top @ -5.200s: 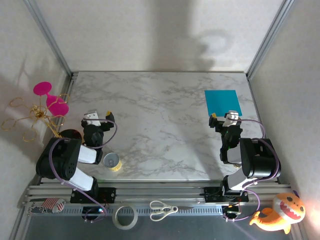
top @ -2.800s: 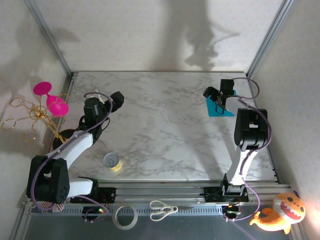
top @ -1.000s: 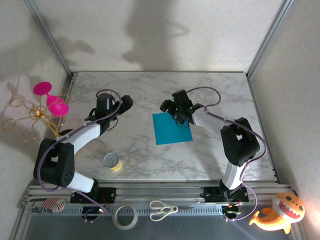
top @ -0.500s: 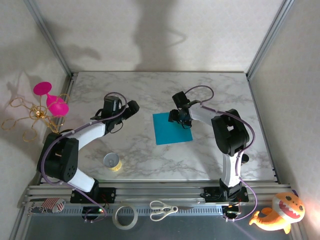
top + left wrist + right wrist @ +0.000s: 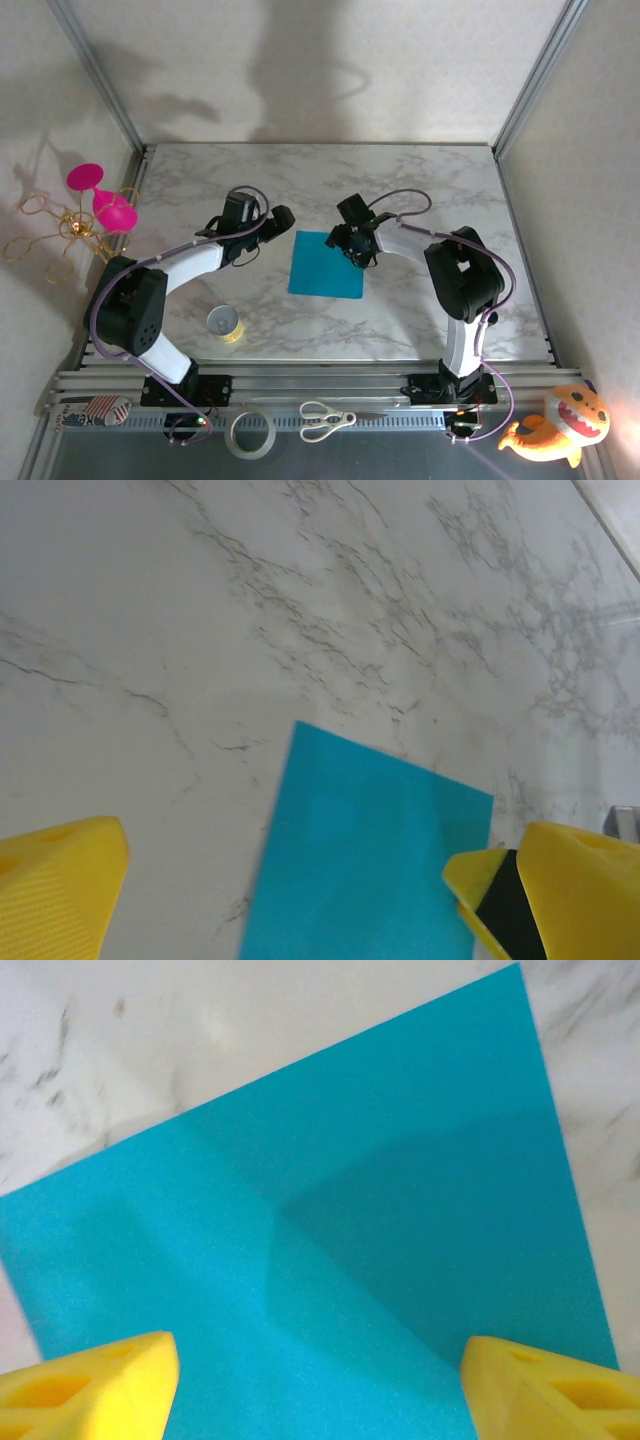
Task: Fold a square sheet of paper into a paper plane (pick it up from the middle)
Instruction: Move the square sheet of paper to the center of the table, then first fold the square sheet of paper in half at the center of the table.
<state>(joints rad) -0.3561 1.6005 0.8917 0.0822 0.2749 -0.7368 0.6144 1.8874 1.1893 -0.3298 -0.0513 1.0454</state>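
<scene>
A pair of scissors (image 5: 322,420) lies nearest, below the sheet and off the table's front edge, just right of a ring of tape (image 5: 251,434). A plush fish (image 5: 560,422) sits far to the sheet's lower right. On the marble table (image 5: 430,180), 1 small yellow roll (image 5: 225,323) stands to the sheet's lower left, well apart from it.

The square sheet of paper (image 5: 326,265) lies flat and unfolded near the middle of the table, turned slightly askew to the table's edges.

The left gripper (image 5: 281,221) hangs just beside the sheet's upper left corner. Its 2 yellow fingers (image 5: 60,880) are spread wide, gripping nothing, with that corner of the sheet between them in the left wrist view.

The right gripper (image 5: 349,246) is over the sheet's upper right corner. Its 2 fingers (image 5: 95,1380) are also spread wide, with teal paper under them and a shadow across it. I cannot tell whether the tips touch the paper.

Farthest, to the sheet's upper left and off the table, is 1 pink glass (image 5: 100,198).
</scene>
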